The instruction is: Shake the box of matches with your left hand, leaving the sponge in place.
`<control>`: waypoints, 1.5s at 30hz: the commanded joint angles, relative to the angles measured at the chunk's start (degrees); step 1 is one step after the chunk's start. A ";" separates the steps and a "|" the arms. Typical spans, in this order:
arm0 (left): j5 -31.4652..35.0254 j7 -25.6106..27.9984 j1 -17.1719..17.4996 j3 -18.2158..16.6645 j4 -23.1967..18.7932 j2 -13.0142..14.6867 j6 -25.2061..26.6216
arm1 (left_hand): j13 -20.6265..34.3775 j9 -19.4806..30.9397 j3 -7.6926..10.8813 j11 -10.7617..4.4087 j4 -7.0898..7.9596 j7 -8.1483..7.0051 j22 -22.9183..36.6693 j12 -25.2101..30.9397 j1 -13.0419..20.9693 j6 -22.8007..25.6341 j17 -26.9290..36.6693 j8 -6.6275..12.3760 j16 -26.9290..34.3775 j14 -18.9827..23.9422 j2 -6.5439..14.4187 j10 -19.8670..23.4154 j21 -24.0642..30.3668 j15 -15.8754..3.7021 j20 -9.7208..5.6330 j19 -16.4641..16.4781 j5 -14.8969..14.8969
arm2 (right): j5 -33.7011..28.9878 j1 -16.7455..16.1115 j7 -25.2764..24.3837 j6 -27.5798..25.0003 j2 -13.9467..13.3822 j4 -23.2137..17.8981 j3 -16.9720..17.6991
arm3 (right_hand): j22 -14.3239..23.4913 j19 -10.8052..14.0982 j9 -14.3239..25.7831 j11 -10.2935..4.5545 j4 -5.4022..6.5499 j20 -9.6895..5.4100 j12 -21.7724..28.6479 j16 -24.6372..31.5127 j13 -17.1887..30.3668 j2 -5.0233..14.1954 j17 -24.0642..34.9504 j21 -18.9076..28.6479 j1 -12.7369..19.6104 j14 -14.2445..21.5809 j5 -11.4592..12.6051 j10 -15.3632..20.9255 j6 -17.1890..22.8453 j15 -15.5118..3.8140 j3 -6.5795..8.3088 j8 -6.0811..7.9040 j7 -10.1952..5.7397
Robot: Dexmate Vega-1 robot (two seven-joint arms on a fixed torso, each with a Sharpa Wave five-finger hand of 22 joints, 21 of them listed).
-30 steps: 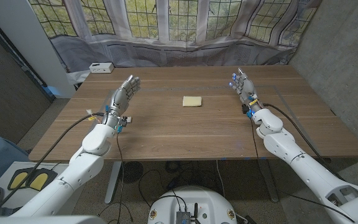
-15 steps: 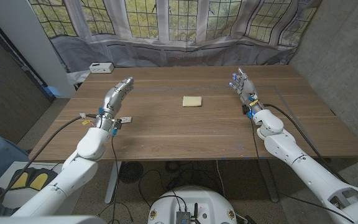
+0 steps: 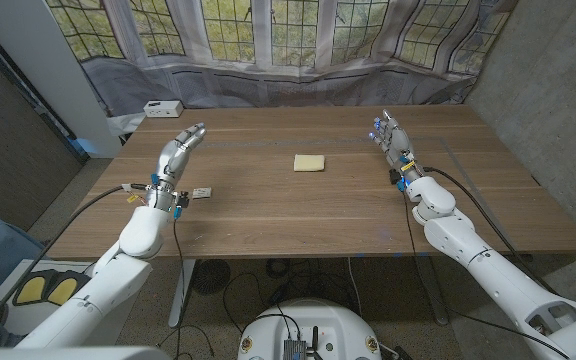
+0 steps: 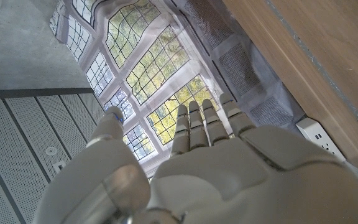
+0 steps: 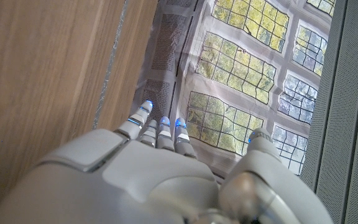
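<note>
Matchbox (image 3: 162, 107): white box w/ dark marks on one face, sits beside left hand's wrist on the wooden table (image 3: 298, 215); any writing too small to read. In left wrist view a white box (image 4: 319, 135) w/ dark slots shows at table edge, partly cut off by the hand, not the same item. Sponge (image 3: 309, 163) pale yellow, lies flat mid-table toward far side, well apart from both hands. Left hand (image 3: 180, 150) raised near table's left side, fingers slightly bent & close together, pointing to far side, holds nothing. Right hand (image 3: 394, 142) at right side, fingers extended w/ blue-lit tips, holds nothing; it doesn't touch the tabletop. Table has dark wood grain, planks running left-right. Behind it hangs a grey printed backdrop (image 3: 298, 40) of leaded windows w/ green foliage; concrete wall on right, grey panel on left. No brands legible.
</note>
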 commanded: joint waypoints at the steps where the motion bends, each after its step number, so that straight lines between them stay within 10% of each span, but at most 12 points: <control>1: 5.32 4.49 1.81 -2.15 -1.87 1.79 3.20 | 0.25 0.29 0.47 -0.64 -0.33 -0.26 0.23 0.23 1.30 1.02 0.14 0.17 -0.32 0.66 -0.17 0.67 -0.07 -0.10 0.09 0.77 -0.14 | 0.06 1.33 0.91 1.01 1.49 2.87 -0.62 | 0.17 0.54 0.34 -0.15 -0.28 0.32 0.33 0.28 0.21 0.33 0.19 0.21 0.20 0.46 0.20 0.28 0.81 -0.03 -0.04 0.27 -0.03; 33: 15.50 9.96 8.69 -5.95 -14.36 7.71 20.97 | 0.43 0.48 5.71 -8.23 -1.34 -5.98 -0.01 -0.37 24.02 6.35 -0.04 0.20 -1.13 1.70 -6.86 6.38 -1.55 -5.16 -2.28 0.74 0.46 | 0.60 0.69 0.46 -1.17 0.25 0.29 -0.33 | 0.17 0.41 0.36 -0.35 -0.73 0.67 0.24 0.18 0.25 0.48 0.11 0.12 0.70 0.43 0.16 0.32 0.98 0.10 0.14 0.24 -0.37; 45: 19.97 7.80 11.68 -8.46 -21.47 13.97 32.51 | 0.53 0.60 7.46 -11.35 -1.23 -10.00 -0.10 -1.64 35.74 4.36 -0.09 -1.02 -1.49 0.83 -7.39 5.30 -1.66 -8.40 -2.72 1.26 0.94 | 0.43 -0.71 -2.18 -2.30 -0.52 -1.77 0.53 | 0.18 0.68 0.37 -0.38 -1.00 0.59 0.59 0.30 0.29 0.88 0.07 0.21 1.16 0.87 0.14 1.42 2.23 -0.12 0.42 0.61 -0.37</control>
